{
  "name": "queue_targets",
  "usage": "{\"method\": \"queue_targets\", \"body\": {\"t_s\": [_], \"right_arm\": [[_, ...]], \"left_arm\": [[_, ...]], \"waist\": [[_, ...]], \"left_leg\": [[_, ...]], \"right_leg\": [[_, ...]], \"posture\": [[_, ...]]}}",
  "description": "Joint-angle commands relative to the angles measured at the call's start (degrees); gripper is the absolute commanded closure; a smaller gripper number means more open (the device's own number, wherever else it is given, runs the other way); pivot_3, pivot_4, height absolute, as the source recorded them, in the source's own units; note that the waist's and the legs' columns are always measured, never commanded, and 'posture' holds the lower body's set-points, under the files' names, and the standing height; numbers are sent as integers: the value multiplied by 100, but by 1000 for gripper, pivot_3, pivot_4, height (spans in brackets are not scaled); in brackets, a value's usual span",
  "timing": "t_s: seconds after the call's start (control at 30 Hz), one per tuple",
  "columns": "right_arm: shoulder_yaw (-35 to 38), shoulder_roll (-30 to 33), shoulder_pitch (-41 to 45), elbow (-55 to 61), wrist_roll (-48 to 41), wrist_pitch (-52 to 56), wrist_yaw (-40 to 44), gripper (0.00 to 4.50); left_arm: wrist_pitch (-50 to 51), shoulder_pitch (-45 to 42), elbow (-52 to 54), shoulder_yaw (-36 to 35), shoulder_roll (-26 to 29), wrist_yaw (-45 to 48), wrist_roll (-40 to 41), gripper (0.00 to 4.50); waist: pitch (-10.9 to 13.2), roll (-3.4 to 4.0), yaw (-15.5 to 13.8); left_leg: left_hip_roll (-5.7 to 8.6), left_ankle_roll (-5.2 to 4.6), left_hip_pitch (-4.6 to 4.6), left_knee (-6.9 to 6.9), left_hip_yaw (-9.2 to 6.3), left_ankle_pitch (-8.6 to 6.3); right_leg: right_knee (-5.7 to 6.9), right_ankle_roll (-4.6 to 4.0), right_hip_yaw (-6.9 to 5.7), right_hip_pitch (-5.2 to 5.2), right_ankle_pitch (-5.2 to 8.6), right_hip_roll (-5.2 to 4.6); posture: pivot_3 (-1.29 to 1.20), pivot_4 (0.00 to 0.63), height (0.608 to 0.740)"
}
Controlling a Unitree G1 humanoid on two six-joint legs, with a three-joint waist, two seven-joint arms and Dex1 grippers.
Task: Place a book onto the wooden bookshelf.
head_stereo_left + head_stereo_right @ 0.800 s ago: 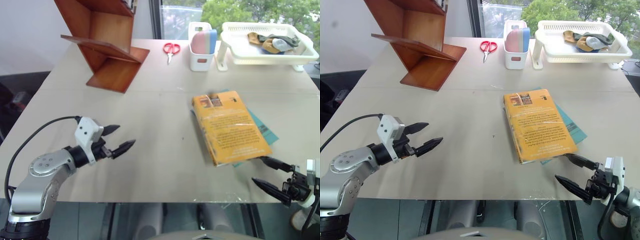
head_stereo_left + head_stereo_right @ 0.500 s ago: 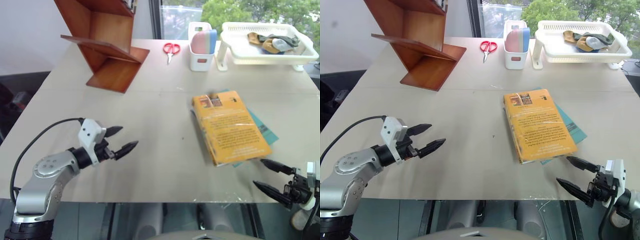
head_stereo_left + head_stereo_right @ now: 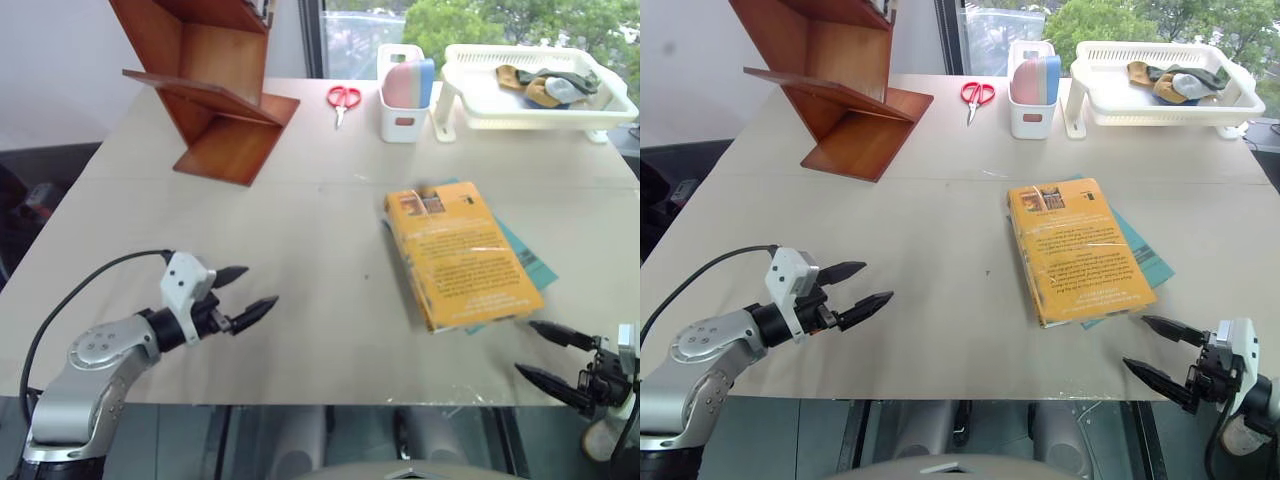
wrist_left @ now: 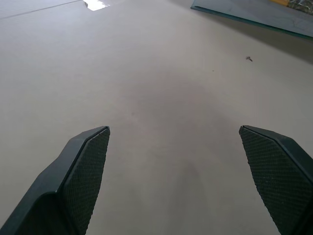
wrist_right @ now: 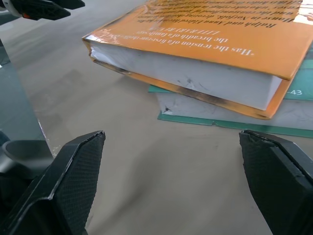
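With both claws wide open and empty, the right gripper (image 3: 1158,350), at the five o'clock corner of the book (image 3: 1076,250), needed to straddle its thick page edge squarely, clear of the teal book (image 5: 230,105) beneath, while the left gripper (image 3: 862,288) stood well apart.

The book (image 3: 460,256) has a glossy orange paper cover, just ahead of the right end effector (image 3: 556,354). The bookshelf (image 3: 205,90) is polished reddish wood. The tabletop (image 3: 300,210) looks matt and smooth. The finger pads (image 4: 87,171) are finely textured black.

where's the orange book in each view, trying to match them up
Left eye view: the book lies right of centre on the table.
Right eye view: the same book, slightly nearer centre.
Left wrist view: an orange sliver at one corner.
Right wrist view: its page edge faces the camera.
Shared landmark: the teal book beneath it.
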State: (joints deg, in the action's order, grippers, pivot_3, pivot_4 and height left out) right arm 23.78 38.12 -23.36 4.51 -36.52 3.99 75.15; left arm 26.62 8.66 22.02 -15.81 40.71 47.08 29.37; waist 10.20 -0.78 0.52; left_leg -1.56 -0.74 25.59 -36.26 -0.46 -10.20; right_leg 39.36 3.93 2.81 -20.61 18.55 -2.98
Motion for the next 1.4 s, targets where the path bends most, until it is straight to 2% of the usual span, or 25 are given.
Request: {"method": "queue_targets", "body": {"t_s": [0.03, 0.13, 0.33, 0.63, 0.8, 1.13, 1.4], "right_arm": [[355, 148, 51, -132, -42, -134, 32, 0], [711, 298, 214, -475, -123, 141, -350, 0], [1230, 312, 1111, -850, -378, 711, -1511, 0], [808, -376, 2434, -697, -279, 1598, -3561, 0], [423, -632, 3174, -1225, 102, 1772, -4236, 0], [-605, -839, 3710, -1749, 125, 2424, -3241, 0], [-1542, -969, 3620, -1285, 361, 2465, -2440, 0]], "left_arm": [[-146, -101, 162, -74, 18, 25, 36, 52], [-214, -184, 97, -77, 70, 142, 48, 52], [-39, -413, 28, -188, 294, 747, 539, 52], [307, -1098, -45, -355, 768, 1385, 1273, 52], [495, -1335, -13, -448, 1050, 1738, 1615, 52], [554, -1464, -78, -478, 1267, 1802, 1580, 52], [615, -1260, 88, -643, 1244, 1695, 1662, 52]], "waist": [[0, 0, 0], [0, 0, 2], [0, 0, 21], [1, 2, 22], [3, 5, 37], [2, 2, 66], [-3, -6, 168]], "left_leg": [[1, 0, 0, 0, 0, 0], [2, 0, 0, 0, 1, 0], [0, 0, -4, 0, 4, 1], [-1, 0, -2, -1, 1, 1], [2, -1, -1, 0, 6, 1], [-3, -1, -3, 0, 6, 1], [-13, 0, -12, 0, 8, 1]], "right_leg": [[0, 0, 0, 0, 0, 1], [0, 1, 0, 1, -1, 4], [2, 1, 4, 2, -1, 11], [7, 2, 3, -1, -1, 23], [7, 3, 9, -4, -2, 23], [13, 3, 10, -6, -2, 32], [26, 2, 14, -5, -2, 37]], "posture": [[0, 150, 740], [0, 150, 740], [0, 150, 740], [0, 150, 740], [0, 150, 740], [0, 150, 740], [0, 150, 740]]}}
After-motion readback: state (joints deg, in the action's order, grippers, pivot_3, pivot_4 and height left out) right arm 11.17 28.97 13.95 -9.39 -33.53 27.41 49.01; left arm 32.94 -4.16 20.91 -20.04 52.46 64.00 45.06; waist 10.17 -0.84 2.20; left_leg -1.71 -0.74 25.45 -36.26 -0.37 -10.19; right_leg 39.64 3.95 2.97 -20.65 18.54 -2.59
